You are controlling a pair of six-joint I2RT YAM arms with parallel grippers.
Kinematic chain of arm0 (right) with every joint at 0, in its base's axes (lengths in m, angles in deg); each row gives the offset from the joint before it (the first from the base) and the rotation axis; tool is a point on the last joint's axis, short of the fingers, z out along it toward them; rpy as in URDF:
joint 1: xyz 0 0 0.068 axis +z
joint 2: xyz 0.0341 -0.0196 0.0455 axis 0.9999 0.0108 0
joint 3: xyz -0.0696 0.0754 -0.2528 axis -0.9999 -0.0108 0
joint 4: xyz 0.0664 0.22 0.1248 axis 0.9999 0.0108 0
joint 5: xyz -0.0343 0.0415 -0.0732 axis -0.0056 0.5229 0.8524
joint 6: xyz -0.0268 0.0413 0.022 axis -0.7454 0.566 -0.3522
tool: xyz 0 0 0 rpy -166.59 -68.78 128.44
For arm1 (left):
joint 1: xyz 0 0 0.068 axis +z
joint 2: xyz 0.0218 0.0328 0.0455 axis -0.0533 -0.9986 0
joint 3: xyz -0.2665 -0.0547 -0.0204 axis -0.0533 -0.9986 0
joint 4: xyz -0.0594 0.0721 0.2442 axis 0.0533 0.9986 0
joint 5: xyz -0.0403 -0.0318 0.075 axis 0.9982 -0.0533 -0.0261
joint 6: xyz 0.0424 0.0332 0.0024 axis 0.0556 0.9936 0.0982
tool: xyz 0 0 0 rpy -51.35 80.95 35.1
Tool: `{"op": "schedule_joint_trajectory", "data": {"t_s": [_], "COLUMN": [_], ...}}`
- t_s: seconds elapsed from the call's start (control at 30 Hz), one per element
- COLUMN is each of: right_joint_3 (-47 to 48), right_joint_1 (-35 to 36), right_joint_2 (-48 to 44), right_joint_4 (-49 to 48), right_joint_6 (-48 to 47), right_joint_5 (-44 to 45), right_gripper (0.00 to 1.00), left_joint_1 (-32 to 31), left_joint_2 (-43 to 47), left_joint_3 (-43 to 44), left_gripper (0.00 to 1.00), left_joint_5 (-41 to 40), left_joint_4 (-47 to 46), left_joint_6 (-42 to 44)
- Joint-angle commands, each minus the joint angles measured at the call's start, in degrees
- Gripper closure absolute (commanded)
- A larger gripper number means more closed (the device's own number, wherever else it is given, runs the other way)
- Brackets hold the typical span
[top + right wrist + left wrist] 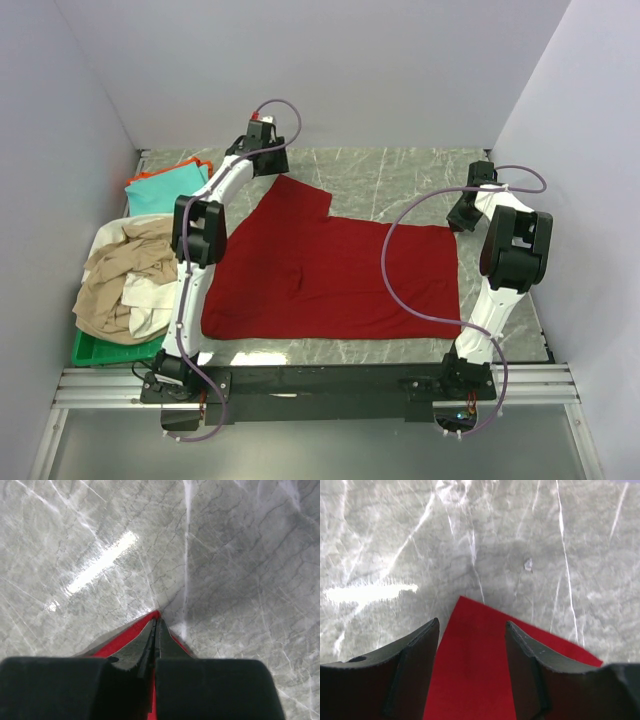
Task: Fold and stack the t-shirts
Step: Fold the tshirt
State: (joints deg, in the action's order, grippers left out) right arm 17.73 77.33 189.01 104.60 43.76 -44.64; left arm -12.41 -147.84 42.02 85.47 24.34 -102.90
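Across the middle of the table (400, 185) I see the red shirt (330, 270) lying flat, a narrower part reaching toward the far left. My left jaws are spread over that part's far corner, one finger (415, 655) on either side of the tip; I cannot tell whether they touch it. My right jaws are pressed together, pinching the shirt's far right corner. At the left, a beige and white heap (125, 280) lies on the green tray (95, 350), with a teal shirt (165, 190) and an orange shirt (148, 177) beyond it.
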Motion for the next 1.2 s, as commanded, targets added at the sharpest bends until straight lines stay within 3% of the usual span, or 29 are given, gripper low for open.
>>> {"op": "schedule_joint_trajectory", "data": {"t_s": [0.0, 0.83, 1.17], "right_joint_3": [0.66, 0.22, 0.22], "right_joint_1": [-0.34, -0.34, -0.34], "right_joint_2": [0.34, -0.01, -0.01], "right_joint_4": [0.39, -0.05, -0.05], "right_joint_6": [-0.25, -0.25, -0.43], "right_joint_5": [-1.27, -2.59, -2.76], "right_gripper": [1.0, 1.0, 1.0], "left_joint_1": [-1.23, -2.2, -2.2], "left_joint_2": [-1.86, -6.44, -6.44], "left_joint_3": [5.25, 7.37, 6.23], "left_gripper": [0.39, 0.43, 0.79], "left_joint_5": [-3.82, -5.24, -4.53], "left_joint_4": [0.85, 0.33, -1.08], "left_joint_6": [0.4, 2.34, 2.69]}}
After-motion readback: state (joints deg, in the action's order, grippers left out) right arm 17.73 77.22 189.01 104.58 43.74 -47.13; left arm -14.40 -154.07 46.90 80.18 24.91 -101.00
